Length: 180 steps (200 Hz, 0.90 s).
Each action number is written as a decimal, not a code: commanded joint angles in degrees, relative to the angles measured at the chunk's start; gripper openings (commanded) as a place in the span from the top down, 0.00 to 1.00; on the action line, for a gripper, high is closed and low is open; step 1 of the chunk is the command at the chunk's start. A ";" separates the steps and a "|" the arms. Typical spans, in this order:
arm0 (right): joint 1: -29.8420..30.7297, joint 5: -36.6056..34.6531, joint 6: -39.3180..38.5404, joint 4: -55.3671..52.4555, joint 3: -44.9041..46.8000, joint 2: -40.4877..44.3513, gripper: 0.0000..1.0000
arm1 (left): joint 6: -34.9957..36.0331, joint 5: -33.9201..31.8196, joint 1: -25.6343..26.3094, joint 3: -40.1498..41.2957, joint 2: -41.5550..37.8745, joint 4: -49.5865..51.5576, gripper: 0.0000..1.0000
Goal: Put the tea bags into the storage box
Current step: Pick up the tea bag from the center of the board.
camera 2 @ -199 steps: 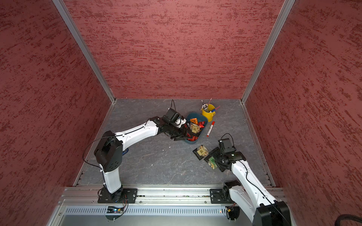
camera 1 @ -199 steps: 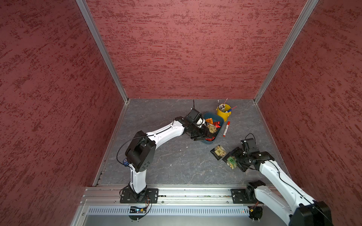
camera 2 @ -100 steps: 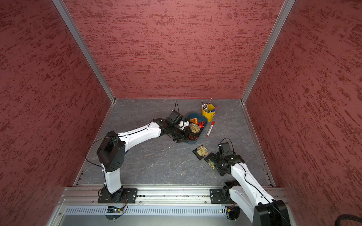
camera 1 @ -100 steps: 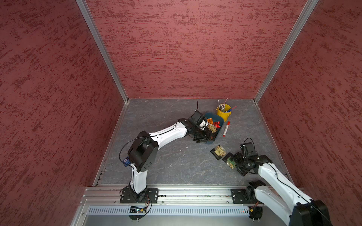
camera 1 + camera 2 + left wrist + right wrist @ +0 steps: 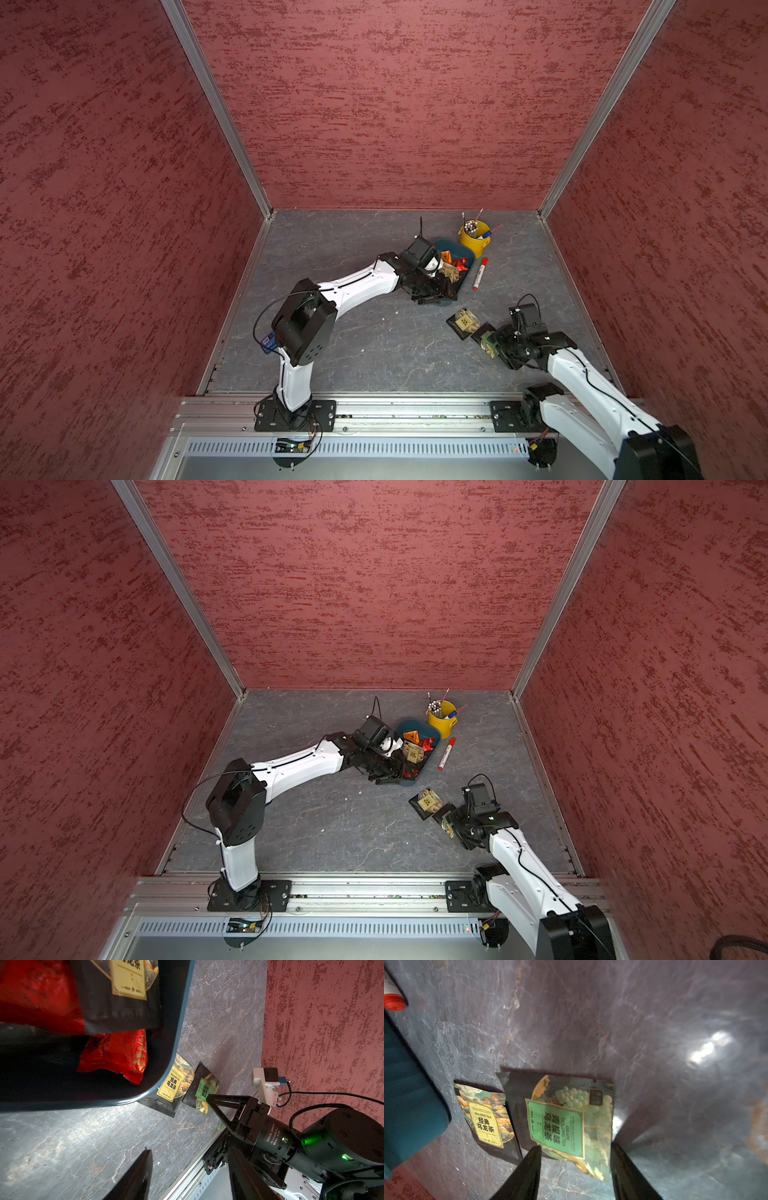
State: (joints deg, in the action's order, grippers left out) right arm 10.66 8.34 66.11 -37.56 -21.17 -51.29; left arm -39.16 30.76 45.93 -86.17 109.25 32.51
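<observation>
The storage box (image 5: 468,250) is a dark teal bin at the back right, also seen in the other top view as the storage box (image 5: 433,734). It holds red foil tea bags (image 5: 459,262), an orange one and a black one with a yellow label (image 5: 124,991). Two black tea bags lie on the floor nearer the front: a yellow-label bag (image 5: 463,322) (image 5: 485,1120) and a green-label bag (image 5: 560,1122) (image 5: 202,1089). My right gripper (image 5: 576,1147) (image 5: 496,345) is open, its fingers either side of the green bag's near end. My left gripper (image 5: 189,1153) (image 5: 436,297) hangs open and empty at the box's near end.
A yellow cup of pens (image 5: 476,241) stands right behind the box. A red-and-white marker (image 5: 480,274) lies on the floor to the box's right. Red walls close in the grey floor on three sides, and a metal rail (image 5: 374,409) runs along the front.
My right gripper has lowered onto the green-label bag and its jaws have narrowed. My left gripper has shifted slightly toward the box's near end.
</observation>
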 commanded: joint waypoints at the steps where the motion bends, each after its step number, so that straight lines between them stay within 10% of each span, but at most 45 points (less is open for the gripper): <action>1: -0.36 -0.33 0.51 0.76 2.56 -0.44 0.48 | 0.95 -1.40 1.31 -3.01 1.17 0.77 0.38; 180: -0.34 0.09 1.39 2.16 3.61 0.44 1.00 | 0.07 1.31 6.25 -11.12 10.50 2.27 0.43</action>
State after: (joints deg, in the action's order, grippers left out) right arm 10.59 8.49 67.31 -34.76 -18.63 -50.26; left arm -39.18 31.07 51.22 -94.91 116.95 34.00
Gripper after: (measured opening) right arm 0.040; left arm 0.588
